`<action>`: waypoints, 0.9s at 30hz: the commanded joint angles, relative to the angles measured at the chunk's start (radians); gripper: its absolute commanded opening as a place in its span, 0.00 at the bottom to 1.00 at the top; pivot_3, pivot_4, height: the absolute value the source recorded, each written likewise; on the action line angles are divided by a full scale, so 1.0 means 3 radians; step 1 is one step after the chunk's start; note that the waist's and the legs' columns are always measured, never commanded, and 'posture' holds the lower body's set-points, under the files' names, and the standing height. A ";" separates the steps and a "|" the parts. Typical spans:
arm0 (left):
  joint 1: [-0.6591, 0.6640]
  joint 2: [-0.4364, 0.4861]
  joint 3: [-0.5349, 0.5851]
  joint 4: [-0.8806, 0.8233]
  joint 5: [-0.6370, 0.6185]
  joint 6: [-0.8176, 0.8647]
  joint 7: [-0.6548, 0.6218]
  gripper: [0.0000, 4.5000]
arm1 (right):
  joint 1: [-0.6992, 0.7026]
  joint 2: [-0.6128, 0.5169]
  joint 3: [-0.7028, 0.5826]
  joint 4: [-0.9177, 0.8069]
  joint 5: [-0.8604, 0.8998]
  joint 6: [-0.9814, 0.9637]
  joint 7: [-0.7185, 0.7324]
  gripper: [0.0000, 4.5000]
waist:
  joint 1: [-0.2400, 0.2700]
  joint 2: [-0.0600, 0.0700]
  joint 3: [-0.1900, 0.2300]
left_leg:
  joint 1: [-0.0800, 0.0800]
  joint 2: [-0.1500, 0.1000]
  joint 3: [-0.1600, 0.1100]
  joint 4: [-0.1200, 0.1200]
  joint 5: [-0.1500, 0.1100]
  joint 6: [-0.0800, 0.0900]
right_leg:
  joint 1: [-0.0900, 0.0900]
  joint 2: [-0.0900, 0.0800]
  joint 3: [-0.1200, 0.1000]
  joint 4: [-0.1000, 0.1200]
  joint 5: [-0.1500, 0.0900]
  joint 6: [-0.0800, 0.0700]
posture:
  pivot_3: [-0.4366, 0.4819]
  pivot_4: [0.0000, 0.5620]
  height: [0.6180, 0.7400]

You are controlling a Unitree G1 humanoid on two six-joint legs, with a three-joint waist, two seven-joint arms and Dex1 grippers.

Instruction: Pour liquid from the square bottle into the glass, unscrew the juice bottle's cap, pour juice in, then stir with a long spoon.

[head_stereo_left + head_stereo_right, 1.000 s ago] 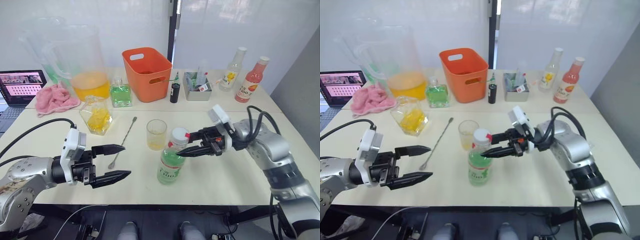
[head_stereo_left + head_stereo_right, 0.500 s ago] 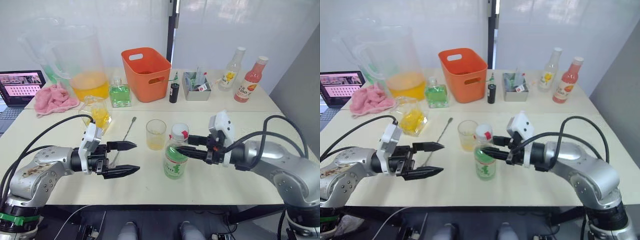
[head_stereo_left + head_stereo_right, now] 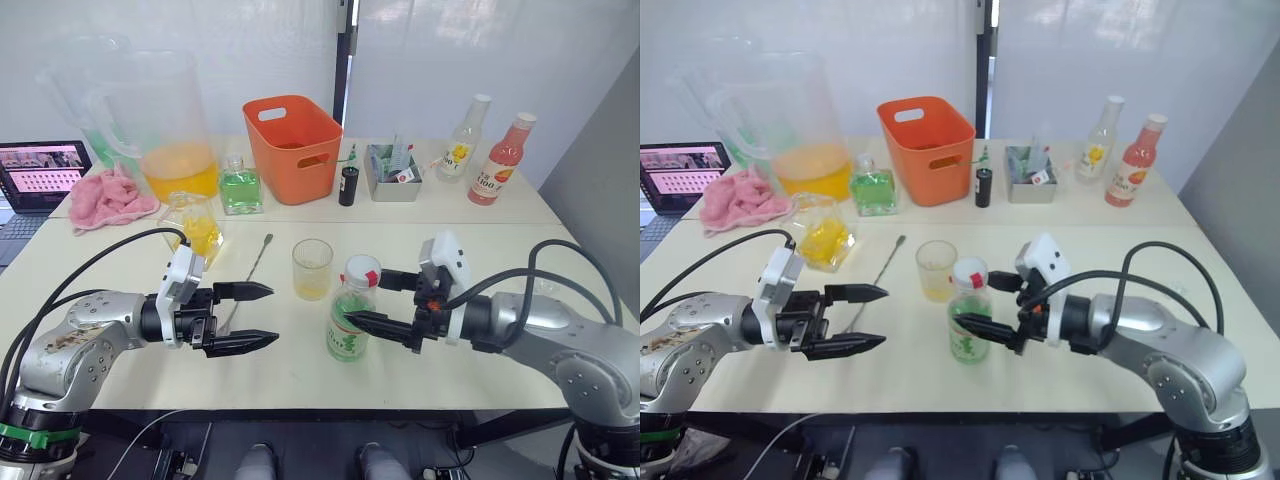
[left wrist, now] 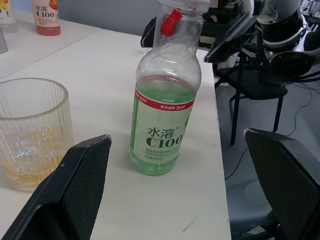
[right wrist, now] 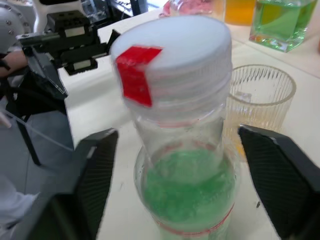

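Observation:
The juice bottle, white-capped with pale green liquid, stands upright at the table's middle front. My right gripper is open, one finger on each side of the bottle's upper part with gaps showing. The bottle's cap bears a red tag. The glass holds a little yellow liquid just behind and left of the bottle. My left gripper hangs open and empty, left of the bottle. The long spoon lies on the table behind it. The square bottle with yellow liquid stands further back left.
Along the back stand a big pitcher of orange liquid, a small green square bottle, an orange basket, a grey tray, a yellow-label bottle and a red bottle. A pink cloth and a laptop lie far left.
My right gripper's fingers have spread open off the juice bottle's neck, and the bottle stays standing. The left gripper came in towards the bottle a second ago and has held still since.

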 commanded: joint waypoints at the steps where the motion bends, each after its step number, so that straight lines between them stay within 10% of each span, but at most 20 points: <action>1: 0.0011 0.0032 0.0115 -0.0118 -0.0036 -0.0023 0.0032 1.00 | -0.0042 -0.0068 -0.0056 0.0020 -0.0014 -0.0201 0.0253 0.99 | 0.0001 0.0000 0.0000 | 0.0000 0.0001 0.0000 0.0000 0.0000 0.0000 | 0.0000 0.0001 0.0000 0.0000 0.0000 0.0000 | 0.48 0.27 0.99; 14: 0.0312 0.0052 0.0426 -0.0481 -0.0199 0.0084 0.0295 1.00 | -0.0477 0.0166 0.0445 0.0842 -0.0681 -0.1159 0.1274 0.99 | 0.0003 0.0000 0.0000 | 0.0001 0.0008 0.0000 -0.0001 0.0000 0.0000 | 0.0000 0.0010 0.0000 -0.0001 0.0002 -0.0003 | 0.48 0.27 0.99; 23: 0.0416 0.0066 0.0487 -0.0541 -0.0230 0.0060 0.0361 1.00 | -0.0583 0.0281 0.0526 0.0919 -0.0768 -0.1177 0.1350 0.37 | 0.0001 0.0000 0.0000 | 0.0001 0.0013 0.0000 0.0000 0.0000 -0.0001 | -0.0001 0.0015 0.0001 -0.0001 0.0004 -0.0006 | 0.48 0.27 0.99; 27: 0.0404 0.0065 0.0467 -0.0523 -0.0211 0.0038 0.0356 1.00 | -0.0648 0.0337 0.0544 0.0912 -0.0758 -0.1159 0.1368 0.35 | 0.0001 0.0000 0.0000 | 0.0001 0.0013 0.0000 -0.0001 0.0000 -0.0001 | -0.0002 0.0016 0.0001 -0.0001 0.0004 -0.0006 | 0.48 0.27 0.99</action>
